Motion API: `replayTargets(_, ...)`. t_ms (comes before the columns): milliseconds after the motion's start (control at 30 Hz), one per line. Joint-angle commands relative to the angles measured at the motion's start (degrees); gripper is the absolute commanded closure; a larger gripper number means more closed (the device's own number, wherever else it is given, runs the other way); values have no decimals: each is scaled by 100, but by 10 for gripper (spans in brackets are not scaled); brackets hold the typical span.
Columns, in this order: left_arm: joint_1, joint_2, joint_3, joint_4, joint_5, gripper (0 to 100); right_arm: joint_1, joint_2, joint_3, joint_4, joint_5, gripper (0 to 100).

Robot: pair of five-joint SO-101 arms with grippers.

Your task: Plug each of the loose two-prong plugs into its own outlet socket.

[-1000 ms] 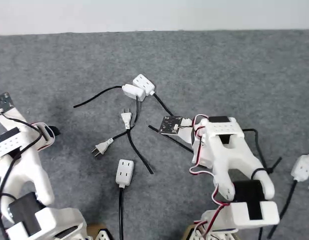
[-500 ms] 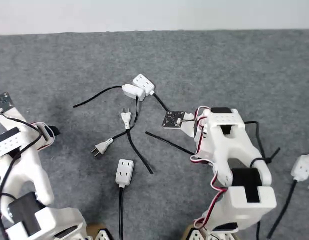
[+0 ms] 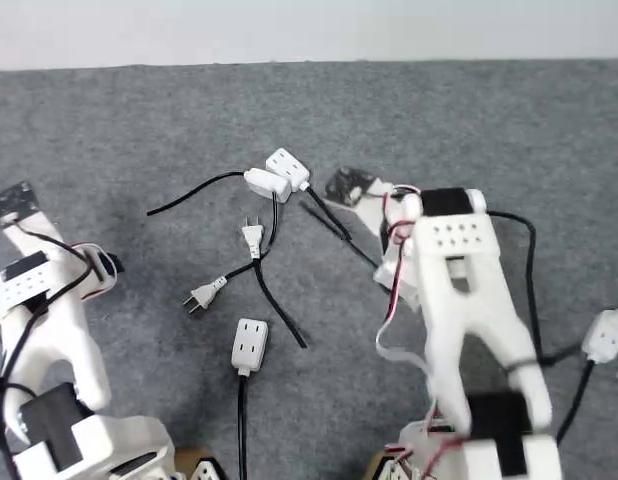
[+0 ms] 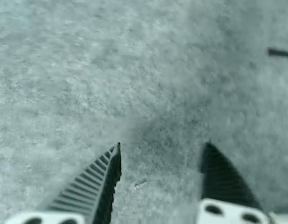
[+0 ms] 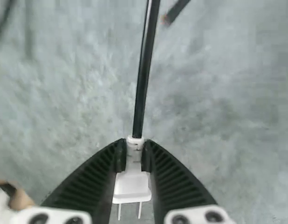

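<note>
My right gripper [image 5: 132, 142] is shut on a white two-prong plug [image 5: 131, 182], its prongs pointing back at the wrist camera. The plug's black cord [image 5: 145, 70] runs straight away over the carpet. In the high view the right arm [image 3: 454, 270] stretches toward the table's middle, and that cord [image 3: 334, 228] trails out from under it. Two loose plugs [image 3: 252, 236] [image 3: 197, 297] lie left of centre. One white outlet socket [image 3: 250, 343] lies nearer the front. Another socket [image 3: 288, 166] has a white socket [image 3: 266, 183] against it. My left gripper [image 4: 162, 147] hangs open over bare carpet.
Grey carpet covers the whole table. The left arm [image 3: 44, 300] stands at the left edge. A further white socket [image 3: 604, 333] with a black cord lies at the right edge. Black cords [image 3: 274, 295] cross between the loose plugs.
The right arm has stretched toward the back of the table, and the held plug's cord has shifted that way with it. The left arm moved only slightly.
</note>
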Motion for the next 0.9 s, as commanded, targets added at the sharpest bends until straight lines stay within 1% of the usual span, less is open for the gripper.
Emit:
replayTargets(0,343,-18,-198,149,-369,906,-523,-1218,-334,92,-985,990)
replayTargets(67,466,-9,-198,141,-563,986,-813,-1666,-343,40,-1433,990)
replayTargets(167,607,-62,-101,167,-853,988,-1235,-2167,-325,-180,-1978,990)
replayTargets(233,765,-62,-84,273,-914,988,-1543,-2334,-325,-330,-2145,990)
replayTargets(267,862,-62,-84,360,-1099,988,-1692,-2360,-325,-400,-2215,990)
replayTargets(333,1116,-70,-57,571,-1802,988,-2009,-2352,-325,-567,-2409,990)
replayTargets(433,1538,-70,-40,1073,-3218,988,-2457,-2308,-193,-892,-2734,990)
replayTargets(467,1626,-70,13,1152,-3508,988,-2589,-2281,-132,-998,-2848,990)
replayTargets(567,1749,-229,189,1160,-3956,988,-2897,-2246,123,-1323,-3235,990)
replayTargets(633,1916,-545,523,1152,-4475,988,-3064,-2281,334,-1622,-3402,990)
replayTargets(767,2312,-1521,1446,914,-5055,988,-3415,-2290,738,-2018,-3552,990)
replayTargets(867,2462,-2426,2132,712,-5371,988,-3626,-2290,1108,-2387,-3780,990)
